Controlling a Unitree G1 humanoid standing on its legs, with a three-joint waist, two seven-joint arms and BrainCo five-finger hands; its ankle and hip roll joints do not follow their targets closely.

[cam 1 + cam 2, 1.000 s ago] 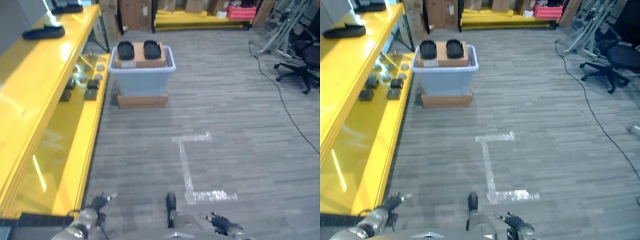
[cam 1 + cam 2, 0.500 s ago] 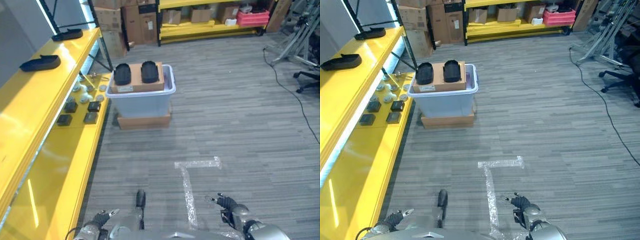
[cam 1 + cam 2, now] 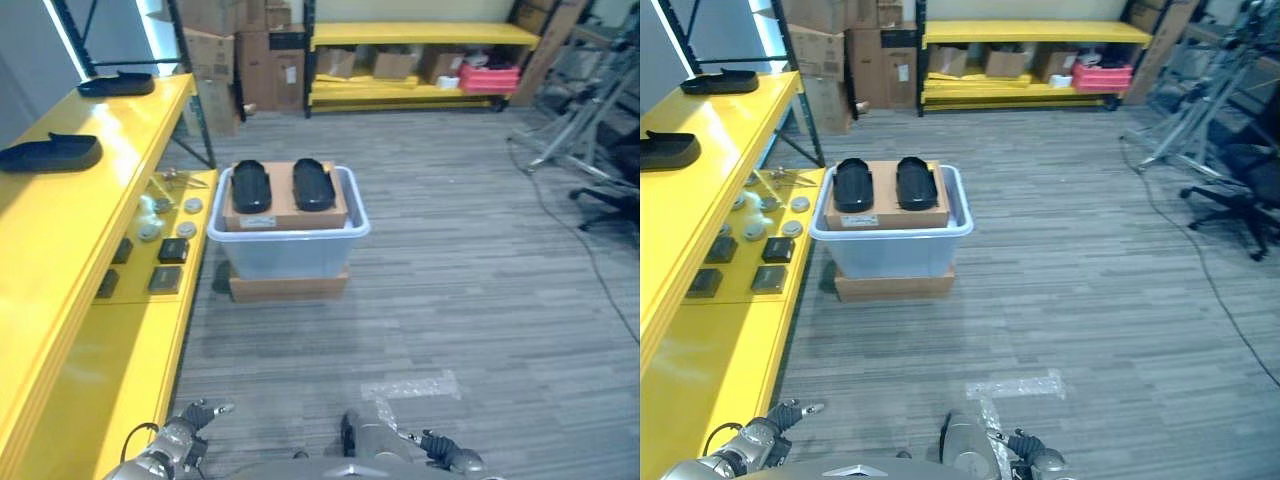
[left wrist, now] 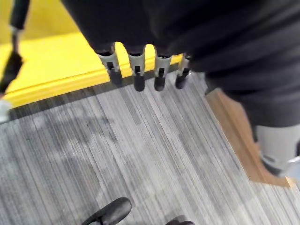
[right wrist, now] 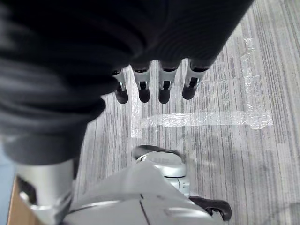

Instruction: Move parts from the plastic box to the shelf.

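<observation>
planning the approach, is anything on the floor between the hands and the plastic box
Nothing visible blocks it. Bare floor with a strip of clear tape lies between the left hand, the right hand and the plastic box beside the yellow shelf.

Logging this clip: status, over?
Left hand and right hand open, empty. Two black parts on cardboard in plastic box, untouched. Floor between unobstructed.

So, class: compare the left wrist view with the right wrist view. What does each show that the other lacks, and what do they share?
Past the left hand lies the yellow shelf edge and a brown cardboard base. Past the right hand lie clear tape strips stuck on the floor. Both share grey plank flooring and relaxed fingers holding nothing.
</observation>
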